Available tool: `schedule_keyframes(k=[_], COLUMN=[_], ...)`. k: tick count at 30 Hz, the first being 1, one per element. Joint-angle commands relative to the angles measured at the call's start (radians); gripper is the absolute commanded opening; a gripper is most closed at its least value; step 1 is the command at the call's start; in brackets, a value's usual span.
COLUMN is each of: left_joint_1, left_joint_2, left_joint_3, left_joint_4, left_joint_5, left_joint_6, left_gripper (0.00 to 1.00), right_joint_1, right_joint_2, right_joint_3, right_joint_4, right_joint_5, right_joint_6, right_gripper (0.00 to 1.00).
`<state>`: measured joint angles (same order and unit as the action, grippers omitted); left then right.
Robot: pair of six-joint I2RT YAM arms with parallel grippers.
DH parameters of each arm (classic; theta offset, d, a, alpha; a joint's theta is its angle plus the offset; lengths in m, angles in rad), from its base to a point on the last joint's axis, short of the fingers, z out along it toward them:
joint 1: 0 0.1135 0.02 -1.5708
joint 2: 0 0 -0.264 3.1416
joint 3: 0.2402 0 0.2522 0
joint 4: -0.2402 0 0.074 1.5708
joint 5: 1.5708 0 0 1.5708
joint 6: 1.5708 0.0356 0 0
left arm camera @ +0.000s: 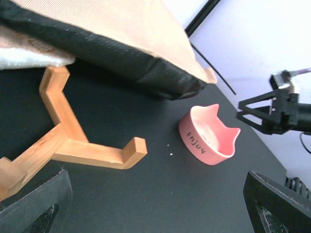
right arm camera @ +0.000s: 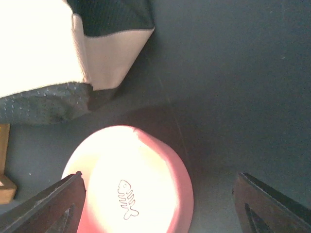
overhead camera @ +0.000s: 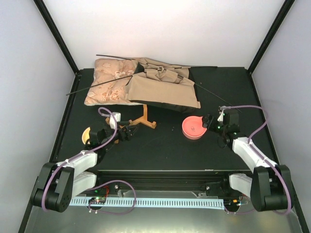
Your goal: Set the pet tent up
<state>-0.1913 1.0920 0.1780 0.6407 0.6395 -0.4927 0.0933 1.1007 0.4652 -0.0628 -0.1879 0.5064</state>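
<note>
The pet tent lies collapsed at the back middle of the table, tan canvas with black lining underneath. Thin black poles stick out to the left and right. Its left part rests on a floral cushion. In the left wrist view the tent's black-lined edge hangs over a wooden stand. My left gripper is open and empty just in front of that stand. My right gripper is open and empty, over the right side of a pink bowl, in front of the tent's right corner.
The pink cat-eared bowl shows a fish-bone drawing inside in the right wrist view. The wooden stand pokes out from under the tent. A yellow object lies by the left arm. Black frame posts stand at the back corners.
</note>
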Motion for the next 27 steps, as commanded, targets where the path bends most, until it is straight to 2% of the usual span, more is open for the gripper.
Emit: schedule_keyframes(k=[1, 8, 21, 23, 27], left_joint_1=[-0.005, -0.007, -0.007, -0.007, -0.007], left_joint_2=[0.002, -0.012, -0.034, -0.039, -0.057], left_joint_3=[0.027, 0.031, 0.015, 0.015, 0.014], left_joint_4=[0.121, 0.108, 0.130, 0.124, 0.106], left_joint_5=[0.098, 0.086, 0.084, 0.082, 0.075], left_joint_6=[-0.003, 0.007, 0.004, 0.005, 0.011], left_gripper=[0.99, 0.99, 0.99, 0.99, 0.99], right_joint_1=[0.018, 0.101, 0.101, 0.099, 0.044], right_joint_2=[0.073, 0.137, 0.384, 0.416, 0.456], right_joint_3=[0.079, 0.174, 0.339, 0.374, 0.433], right_joint_4=[-0.136, -0.303, -0.457, -0.493, -0.598], right_joint_5=[-0.063, 0.081, 0.378, 0.459, 0.615], right_joint_6=[-0.081, -0.099, 0.002, 0.055, 0.189], right_gripper=[0.83, 0.87, 0.88, 0.84, 0.69])
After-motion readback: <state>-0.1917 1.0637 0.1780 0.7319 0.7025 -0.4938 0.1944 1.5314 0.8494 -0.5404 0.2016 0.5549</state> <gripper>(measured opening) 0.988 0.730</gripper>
